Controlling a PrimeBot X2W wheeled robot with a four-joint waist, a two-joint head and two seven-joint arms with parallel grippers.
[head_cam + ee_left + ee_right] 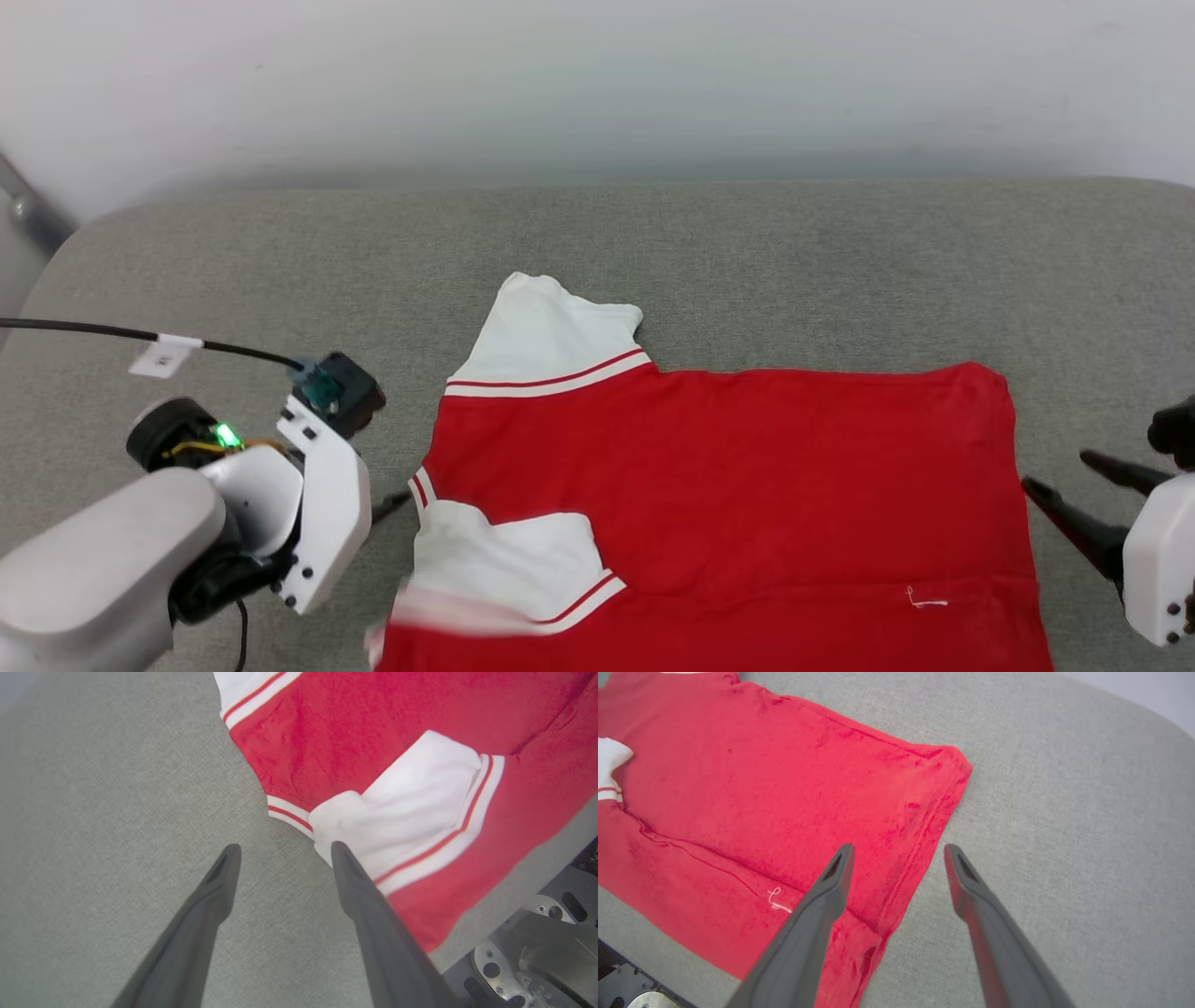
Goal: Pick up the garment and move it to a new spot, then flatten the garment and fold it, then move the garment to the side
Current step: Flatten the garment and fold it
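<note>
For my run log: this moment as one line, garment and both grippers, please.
garment: on grey surface, near sleeve folded onto body | left gripper: open, empty, beside sleeve | right gripper: open, empty, at hem

base: grey fabric surface (747, 243), rounded corners | behind: pale wall (597, 84), probably | light: soft, even

One garment (728, 504) is counted, with two white sleeves: a far sleeve (551, 336) at its eleven o'clock and a near sleeve (504, 560) at its eight o'clock. Two grippers are counted, the left gripper (282, 851) and the right gripper (899, 851), each with two dark fingers (219, 891). One grey cushion (794, 261), one black cable (93, 331) and one white tag (166, 355) are counted.
</note>
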